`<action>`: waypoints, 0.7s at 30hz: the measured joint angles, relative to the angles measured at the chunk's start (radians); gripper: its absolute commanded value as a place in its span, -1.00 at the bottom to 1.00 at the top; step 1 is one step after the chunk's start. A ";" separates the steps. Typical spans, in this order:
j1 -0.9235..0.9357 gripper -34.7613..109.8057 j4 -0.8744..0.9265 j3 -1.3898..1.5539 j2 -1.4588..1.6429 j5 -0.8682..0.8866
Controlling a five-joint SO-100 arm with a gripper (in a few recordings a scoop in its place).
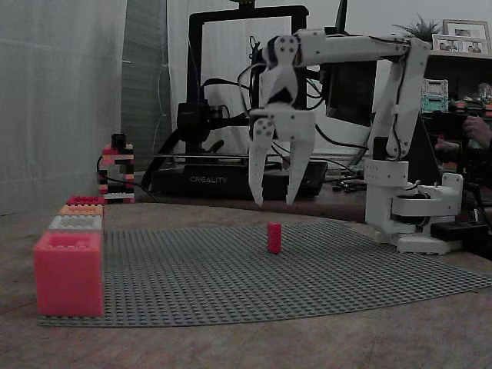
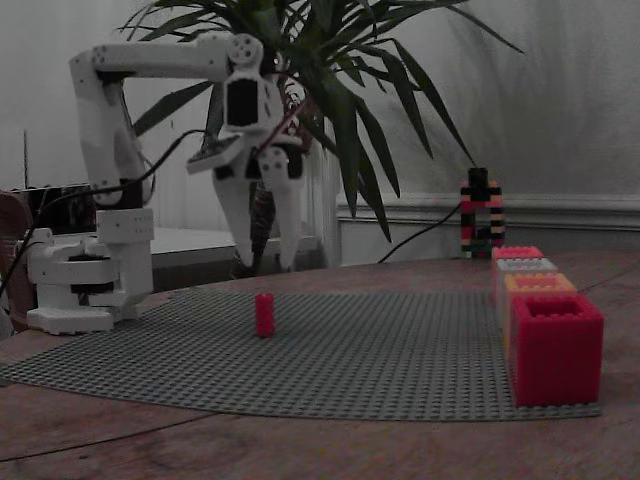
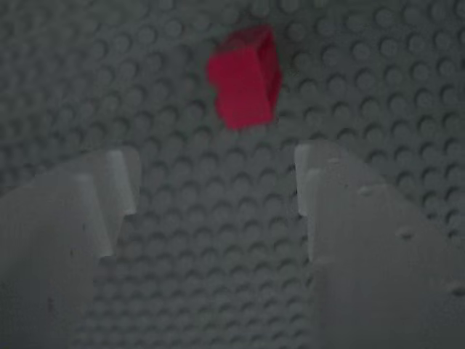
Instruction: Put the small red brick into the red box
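The small red brick (image 1: pixel 274 237) stands upright on the grey studded baseplate (image 1: pixel 231 284), near its middle. In the other fixed view the brick (image 2: pixel 264 315) is left of centre. My white gripper (image 1: pixel 274 201) hangs open above it, fingertips pointing down, a short gap over the brick's top. The gripper (image 2: pixel 265 266) holds nothing. In the wrist view the brick (image 3: pixel 244 76) lies just ahead of the two spread fingers (image 3: pixel 94 196), apart from both. The red box (image 1: pixel 68 273) sits open-topped at the baseplate's left front corner; in the other fixed view the box (image 2: pixel 555 346) is at the right.
Behind the red box runs a row of coloured boxes (image 1: pixel 77 217), grey, orange and red. A small black-and-red brick tower (image 1: pixel 117 173) stands beyond the plate. The arm's base (image 1: pixel 411 215) sits at the plate's right edge; a 3D printer (image 1: pixel 231 100) is behind.
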 measured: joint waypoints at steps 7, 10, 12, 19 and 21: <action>0.002 -0.25 -0.017 -0.002 -0.041 -0.054; 0.002 -0.25 -0.017 -0.002 -0.043 -0.067; 0.002 -0.24 -0.017 -0.002 -0.043 -0.083; 0.002 -0.24 -0.017 0.012 -0.043 -0.156; 0.002 -0.24 -0.015 0.021 -0.043 -0.173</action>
